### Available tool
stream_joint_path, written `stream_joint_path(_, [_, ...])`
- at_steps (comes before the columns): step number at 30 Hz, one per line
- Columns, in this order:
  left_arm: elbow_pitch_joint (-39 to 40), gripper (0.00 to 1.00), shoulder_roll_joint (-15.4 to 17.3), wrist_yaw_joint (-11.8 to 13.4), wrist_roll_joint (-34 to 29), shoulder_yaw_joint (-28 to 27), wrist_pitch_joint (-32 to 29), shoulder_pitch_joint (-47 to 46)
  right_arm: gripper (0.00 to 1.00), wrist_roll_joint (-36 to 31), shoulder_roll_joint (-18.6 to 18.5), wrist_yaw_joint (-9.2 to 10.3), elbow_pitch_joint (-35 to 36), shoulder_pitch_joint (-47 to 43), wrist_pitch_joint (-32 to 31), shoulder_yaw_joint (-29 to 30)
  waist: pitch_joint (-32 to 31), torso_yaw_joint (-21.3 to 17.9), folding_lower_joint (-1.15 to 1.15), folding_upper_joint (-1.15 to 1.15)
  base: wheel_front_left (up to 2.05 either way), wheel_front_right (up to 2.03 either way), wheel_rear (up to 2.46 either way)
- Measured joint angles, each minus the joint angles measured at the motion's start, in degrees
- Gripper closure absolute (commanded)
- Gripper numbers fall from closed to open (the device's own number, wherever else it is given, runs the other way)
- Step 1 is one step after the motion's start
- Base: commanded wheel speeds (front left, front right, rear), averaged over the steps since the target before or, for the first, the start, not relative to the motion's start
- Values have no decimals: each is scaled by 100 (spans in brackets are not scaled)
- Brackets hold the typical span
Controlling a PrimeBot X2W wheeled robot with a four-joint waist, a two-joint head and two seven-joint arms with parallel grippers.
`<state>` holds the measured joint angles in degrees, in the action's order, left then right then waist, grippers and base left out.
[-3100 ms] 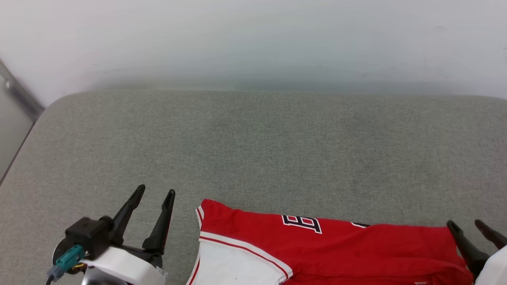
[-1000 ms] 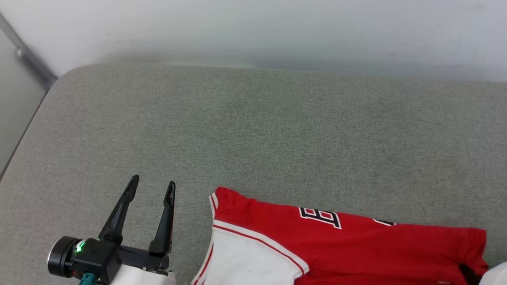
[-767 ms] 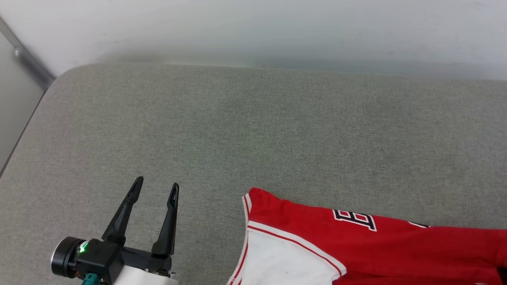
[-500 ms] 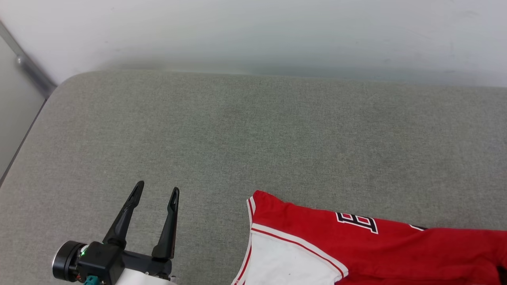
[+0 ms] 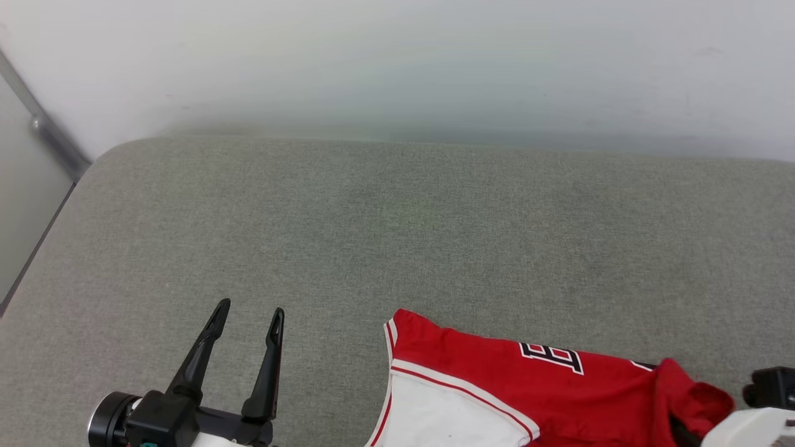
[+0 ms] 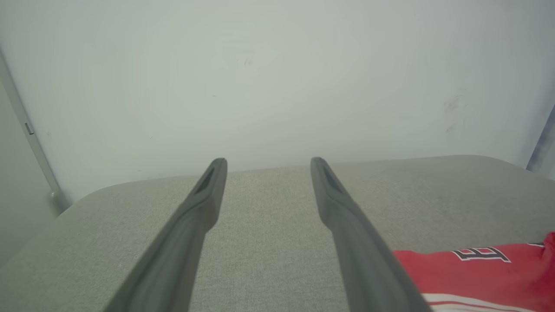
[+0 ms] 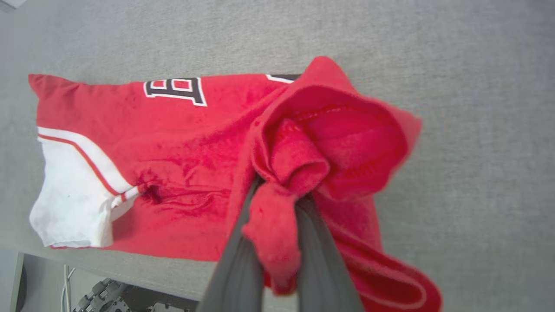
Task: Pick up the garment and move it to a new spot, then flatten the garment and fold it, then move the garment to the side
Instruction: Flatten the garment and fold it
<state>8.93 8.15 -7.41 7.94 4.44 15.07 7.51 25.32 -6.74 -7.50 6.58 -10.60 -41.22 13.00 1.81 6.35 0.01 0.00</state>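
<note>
The garment [image 5: 497, 382], a red jersey with a white sleeve and black-and-white lettering, lies flat along the near edge of the grey cushion [image 5: 397, 236]. Its right end is bunched and lifted. In the right wrist view my right gripper [image 7: 277, 190] is shut on that bunched red fabric of the garment [image 7: 173, 130], and its fingertips are buried in the folds. My left gripper [image 5: 251, 308] hovers open and empty over bare cushion to the left of the jersey. Between its open fingers, my left gripper [image 6: 267, 162] frames the far wall, with the garment [image 6: 477, 268] at the lower right.
A pale wall [image 5: 397, 62] rises right behind the cushion. A grey vertical strip [image 5: 43, 133] runs down at the far left corner. The cushion's near edge [image 7: 130, 264] shows in the right wrist view, with the robot's base [image 7: 99, 294] below it.
The garment has slid to the right, away from my left gripper. Its right end has risen into a bunch in my shut right gripper. The head camera has shifted too.
</note>
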Motion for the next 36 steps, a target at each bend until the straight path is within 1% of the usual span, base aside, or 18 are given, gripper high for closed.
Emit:
stream_joint_path(4, [-7, 0, -3, 0, 31, 29, 0, -3, 100, 136, 188, 0, 244, 29, -231, -486, -10, 42, 0, 0, 0, 0, 0])
stream_joint_path(7, [-12, 0, 0, 0, 41, 56, 0, -18, 100, 325, 319, 0, 308, 215, -359, -778, 3, 97, -1, 0, 0, 0, 0])
stream_joint_path(10, [-30, 0, 19, 0, 56, 123, 0, -68, 100, 680, 363, 0, 316, 351, -469, -1082, 22, 188, -1, 0, 0, 0, 0])
stream_joint_path(14, [-42, 0, 30, 0, 88, 143, 0, -98, 100, 1308, 372, 0, 169, 511, -307, -1596, 67, 307, 0, 0, 0, 0, 0])
stream_joint_path(18, [-92, 0, 46, 0, 90, 215, 0, -118, 100, 1718, 378, 1, -131, 692, -68, -2091, 96, 434, -1, 0, 0, 0, 0])
stream_joint_path(22, [-121, 0, 63, 0, 104, 219, 0, -177, 100, 1699, 381, 1, -476, 990, 174, -2459, 128, 554, 0, 0, 0, 0, 0])
stream_joint_path(26, [-147, 0, 83, 0, 125, 249, 0, -190, 100, 1720, 381, 1, -964, 1274, 460, -2629, 147, 652, 0, 0, 0, 0, 0])
stream_joint_path(30, [-160, 0, 93, 0, 131, 266, 0, -203, 100, 1649, 381, 1, -1436, 1547, 734, -2681, 156, 734, -1, 0, 0, 0, 0])
stream_joint_path(31, [-159, 0, 97, 0, 131, 260, 0, -204, 35, 1638, 381, 1, -1522, 1586, 814, -2697, 161, 746, -1, 0, 0, 0, 0])
stream_joint_path(32, [-159, 0, 101, 0, 132, 260, 0, -205, 0, 1636, 382, 1, -1611, 1640, 877, -2730, 169, 756, 0, 0, 0, 0, 0])
stream_joint_path(36, [-159, 0, 116, 0, 133, 243, 0, -205, 0, 1870, 380, 1, -1744, 1785, 1057, -3033, 180, 771, -1, 0, 0, 0, 0])
